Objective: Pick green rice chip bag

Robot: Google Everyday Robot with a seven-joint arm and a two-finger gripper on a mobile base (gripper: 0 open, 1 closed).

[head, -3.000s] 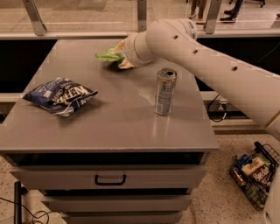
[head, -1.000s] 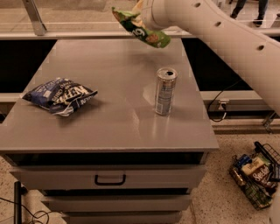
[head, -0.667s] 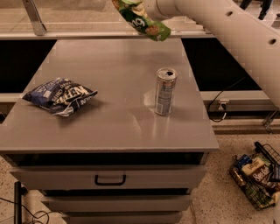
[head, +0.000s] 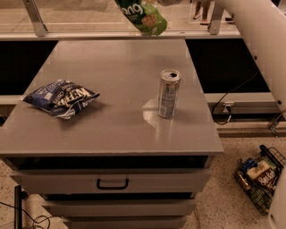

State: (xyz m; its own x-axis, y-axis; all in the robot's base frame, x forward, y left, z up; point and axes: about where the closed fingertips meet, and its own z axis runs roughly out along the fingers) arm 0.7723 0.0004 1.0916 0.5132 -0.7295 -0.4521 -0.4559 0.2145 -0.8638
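Hand is almost wholly cut off by the top edge, far behind the drink can and just left of its line. Only a pale sliver shows, meeting the upper right of the green rice chip bag. Whether the hand is closed on the bag cannot be told.

The bag hangs in the air, clear of the counter, high above and behind the can and a little to its left. Its top is out of view, and white lettering shows on the lime-green foil. The white arm runs from above the can down the right side of the view.

The can stands upright on the counter, well apart from the bag, its opened top showing. Far to the left of the can, and level with it, a dark blue-and-white chip bag lies flat on the counter near the left edge.

Below the can, the counter's front has a drawer with a dark handle. Down to the right of the can, on the speckled floor, a wire basket holds packaged goods.
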